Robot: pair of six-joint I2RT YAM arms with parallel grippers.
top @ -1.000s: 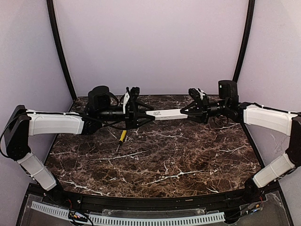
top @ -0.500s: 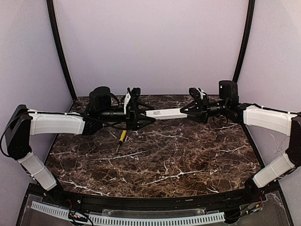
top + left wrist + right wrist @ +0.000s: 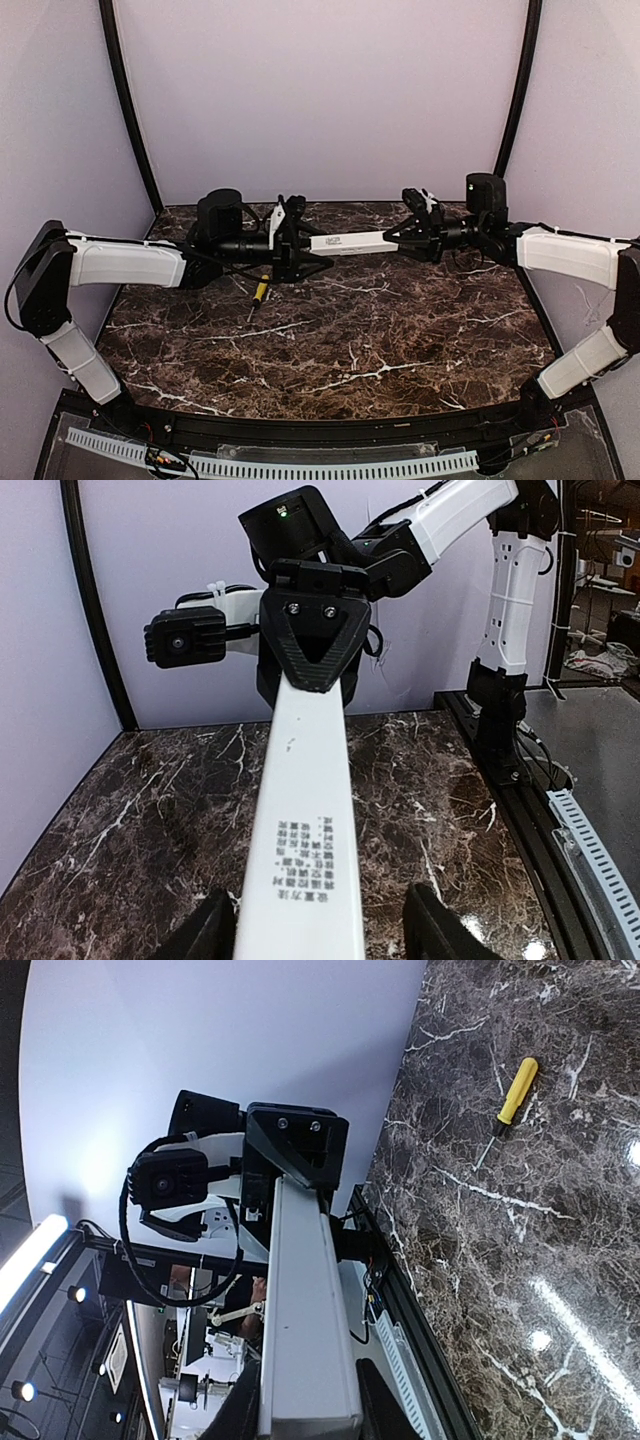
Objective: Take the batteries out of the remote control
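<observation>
Remote control [image 3: 350, 242] aloft, left gripper [image 3: 325, 935] to right gripper [image 3: 310, 1405]

The slim white remote control [image 3: 352, 242], dark print on its side, hangs level in mid-air.

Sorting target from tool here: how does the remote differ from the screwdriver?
The remote is a white bar with small print; the screwdriver has a yellow handle and a thin dark shaft. The remote looks longer and broader than the screwdriver. The remote is up in the air, clamped by the right gripper; the screwdriver lies untouched on the table. Both are slim and elongated.
</observation>
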